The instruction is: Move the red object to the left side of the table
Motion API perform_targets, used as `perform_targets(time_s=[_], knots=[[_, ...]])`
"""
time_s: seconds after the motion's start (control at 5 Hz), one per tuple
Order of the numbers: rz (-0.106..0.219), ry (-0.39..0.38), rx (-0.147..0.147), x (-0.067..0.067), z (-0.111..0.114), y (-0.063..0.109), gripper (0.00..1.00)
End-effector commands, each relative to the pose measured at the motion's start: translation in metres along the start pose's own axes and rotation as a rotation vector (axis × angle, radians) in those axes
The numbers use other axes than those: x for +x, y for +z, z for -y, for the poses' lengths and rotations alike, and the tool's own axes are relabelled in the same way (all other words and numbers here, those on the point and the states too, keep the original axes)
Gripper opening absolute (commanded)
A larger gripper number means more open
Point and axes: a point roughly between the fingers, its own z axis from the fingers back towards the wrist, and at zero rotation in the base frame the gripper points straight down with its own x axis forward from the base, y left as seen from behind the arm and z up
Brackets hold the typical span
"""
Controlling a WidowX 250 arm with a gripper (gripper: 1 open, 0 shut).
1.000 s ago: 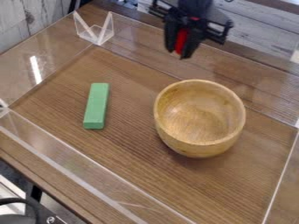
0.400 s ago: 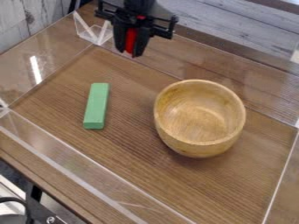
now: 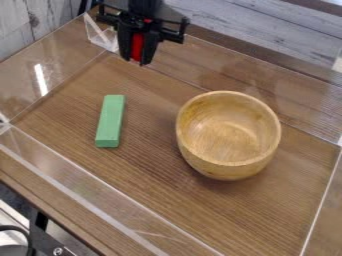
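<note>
– Top of frame, left of ctr: where's the red object [image 3: 136, 47] held?
– Gripped in jaws of gripper [image 3: 136, 38], near table's [image 3: 83, 172] far edge; open wood seen btwn it and green block [image 3: 110, 121].

One wooden bowl [image 3: 227, 135], one green block [image 3: 110, 121], one red object [image 3: 136, 47]

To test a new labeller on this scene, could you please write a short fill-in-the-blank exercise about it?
1. The long block lying on the table is coloured ____.
2. The round, open container on the table is a ____.
3. The gripper, near the far edge of the table, holds an object coloured ____.

Missing words: green; bowl; red.
</note>
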Motion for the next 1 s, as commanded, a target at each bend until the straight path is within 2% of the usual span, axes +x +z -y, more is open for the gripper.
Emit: perform_targets(time_s=[0.0,0.4,0.8], knots=[[0.021,0.04,0.008,0.006,-0.01,0.0,0.0],[0.0,0.132,0.023,0.014,-0.02,-0.013,0.0],[-0.022,0.189,0.031,0.022,-0.026,-0.027,0.0]])
